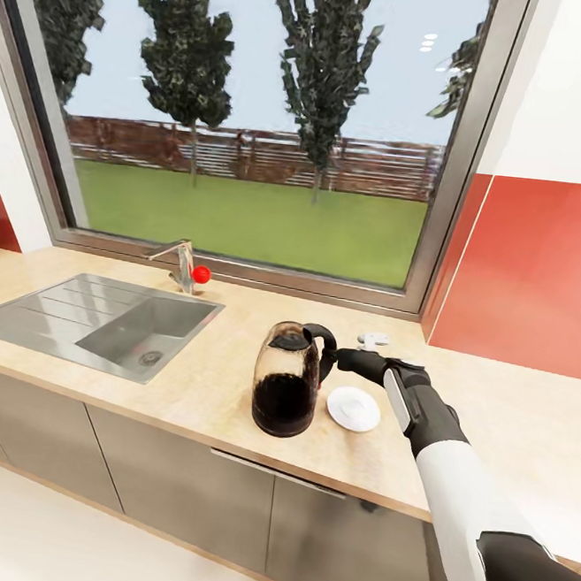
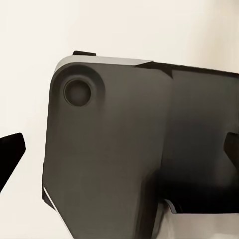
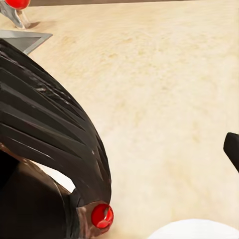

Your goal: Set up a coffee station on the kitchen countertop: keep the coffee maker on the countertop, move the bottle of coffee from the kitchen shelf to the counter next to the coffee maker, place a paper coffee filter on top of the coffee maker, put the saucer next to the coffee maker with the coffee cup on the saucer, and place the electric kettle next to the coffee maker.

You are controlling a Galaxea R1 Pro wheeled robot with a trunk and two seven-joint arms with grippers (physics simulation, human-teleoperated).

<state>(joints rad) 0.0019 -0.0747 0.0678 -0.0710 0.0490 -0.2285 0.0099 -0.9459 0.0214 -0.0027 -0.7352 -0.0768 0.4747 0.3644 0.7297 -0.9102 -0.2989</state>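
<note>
The electric kettle (image 1: 286,383), clear glass with a black base and black handle, stands upright on the beige countertop (image 1: 234,321), right of the sink. My right gripper (image 1: 331,358) is at the kettle's handle, level with its top. In the right wrist view the ribbed black handle (image 3: 50,129) with a red button (image 3: 102,215) looms close, and one fingertip (image 3: 232,149) stands far out to the side, so the gripper is open. A white saucer (image 1: 354,409) lies flat just right of the kettle, under my forearm. My left gripper (image 2: 119,149) is open, facing a dark grey panel of the robot.
A steel sink (image 1: 101,321) with a faucet (image 1: 184,265) and red knob sits at the left. A small white object (image 1: 375,339) lies behind the gripper near the window sill. A red wall panel (image 1: 541,270) bounds the counter on the right. Grey cabinet fronts run below.
</note>
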